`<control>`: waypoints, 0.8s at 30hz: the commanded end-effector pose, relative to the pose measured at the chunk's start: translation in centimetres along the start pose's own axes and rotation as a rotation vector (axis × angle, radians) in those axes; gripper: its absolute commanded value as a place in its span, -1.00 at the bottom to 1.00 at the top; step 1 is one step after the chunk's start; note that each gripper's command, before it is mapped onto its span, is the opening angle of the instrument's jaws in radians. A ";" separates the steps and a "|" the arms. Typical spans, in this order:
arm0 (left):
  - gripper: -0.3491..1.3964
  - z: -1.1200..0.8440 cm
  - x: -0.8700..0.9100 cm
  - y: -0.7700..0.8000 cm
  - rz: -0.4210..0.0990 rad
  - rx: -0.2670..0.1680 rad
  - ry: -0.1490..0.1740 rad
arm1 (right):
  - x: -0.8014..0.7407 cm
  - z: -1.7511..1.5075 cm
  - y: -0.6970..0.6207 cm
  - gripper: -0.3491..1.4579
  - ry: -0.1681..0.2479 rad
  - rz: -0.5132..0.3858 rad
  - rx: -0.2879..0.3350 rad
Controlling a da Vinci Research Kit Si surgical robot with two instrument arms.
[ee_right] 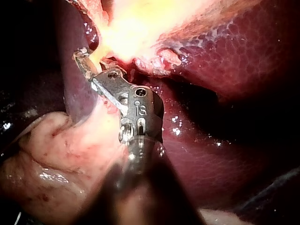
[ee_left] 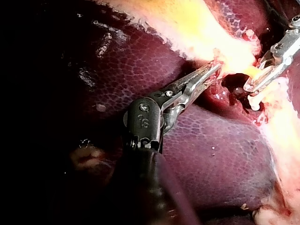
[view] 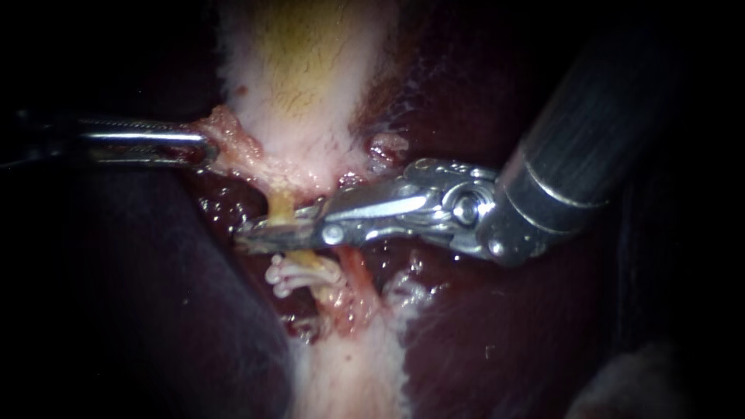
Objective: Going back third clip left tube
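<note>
Between parted jaws of right instrument (view: pixel 262 233), left tube (view: pixel 281 203), just above clips (view: pixel 289 273)

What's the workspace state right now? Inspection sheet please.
Surface: liver, dark red, wet.
Job's things: left tube runs down from the gallbladder; white clips on it.
Clutter: nothing seen.
Instruments: left instrument, jaws shut on the gallbladder's lower edge; right instrument lies across the left tube, on the gallbladder side of the clips.
Cables: nothing seen.
Surroundings: dark, nothing seen.
</note>
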 end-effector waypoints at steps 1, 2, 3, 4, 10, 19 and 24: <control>-1.00 0.00 0.00 0.00 0.001 0.001 0.000 | -0.01 0.00 0.01 -1.00 0.001 0.000 -0.002; -1.00 0.00 0.00 0.00 0.001 0.001 0.000 | -0.01 0.00 0.02 -1.00 -0.003 0.000 0.005; -1.00 0.00 0.00 0.00 0.001 0.001 0.000 | -0.01 0.01 0.03 -0.97 -0.013 -0.001 0.017; -1.00 0.00 0.00 0.00 0.001 0.001 0.000 | -0.03 0.02 0.04 -0.78 -0.011 -0.014 0.018; -1.00 0.00 -0.01 0.00 0.001 0.001 0.000 | -0.13 0.11 0.10 -0.16 0.006 -0.061 0.040; -1.00 0.00 -0.01 0.01 0.002 0.001 0.000 | -0.30 0.21 0.31 -0.07 0.028 -0.068 0.011; -1.00 0.02 -0.03 0.01 0.002 0.002 0.001 | -0.29 0.14 0.53 -0.06 0.056 -0.136 -0.049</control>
